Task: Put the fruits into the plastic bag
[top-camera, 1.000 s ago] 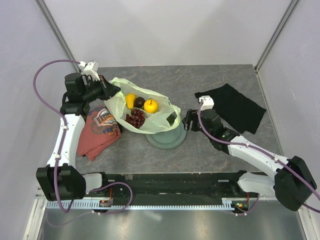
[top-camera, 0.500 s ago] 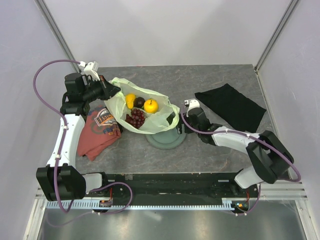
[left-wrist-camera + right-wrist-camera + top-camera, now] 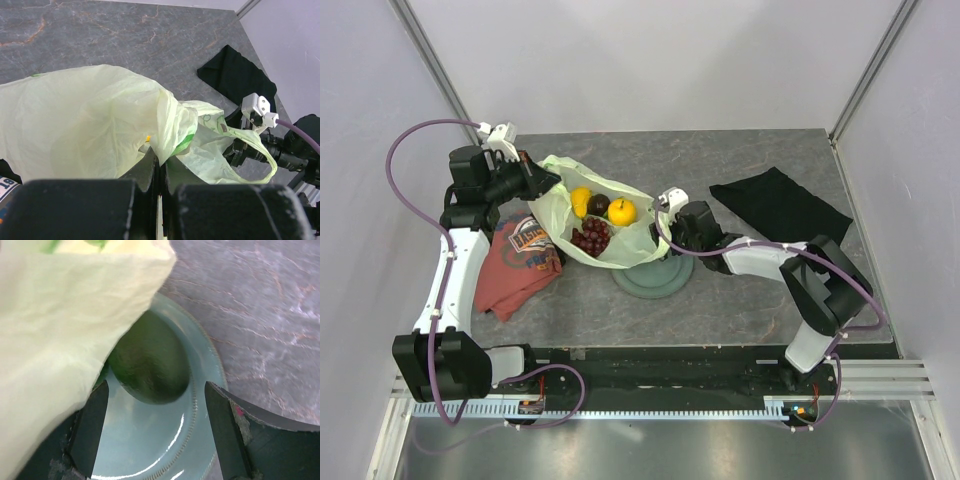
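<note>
- The plastic bag (image 3: 553, 207), thin, pale green and crinkly, lies open on the left half of the grey, veined worktop (image 3: 740, 160), its right part draped over the plate (image 3: 650, 284).
- 4 fruits sit inside it: the yellow pear (image 3: 580, 201), the dark plum (image 3: 599, 205), the yellow-orange round fruit (image 3: 622, 211) and the knobbly red grape bunch (image 3: 590, 238).
- The dark green oval fruit (image 3: 147, 365), matt-skinned, rests on the glossy round plate, half under the bag film.
- The left gripper (image 3: 159, 192) pinches the bag's rim toward the far left corner, jaws together on the film.
- The right gripper (image 3: 156, 390) has its jaws apart, 1 finger on each side of the green fruit.
- A red printed T-shirt (image 3: 515, 262) lies by the left edge, and a black cloth (image 3: 785, 212) near the right edge.
</note>
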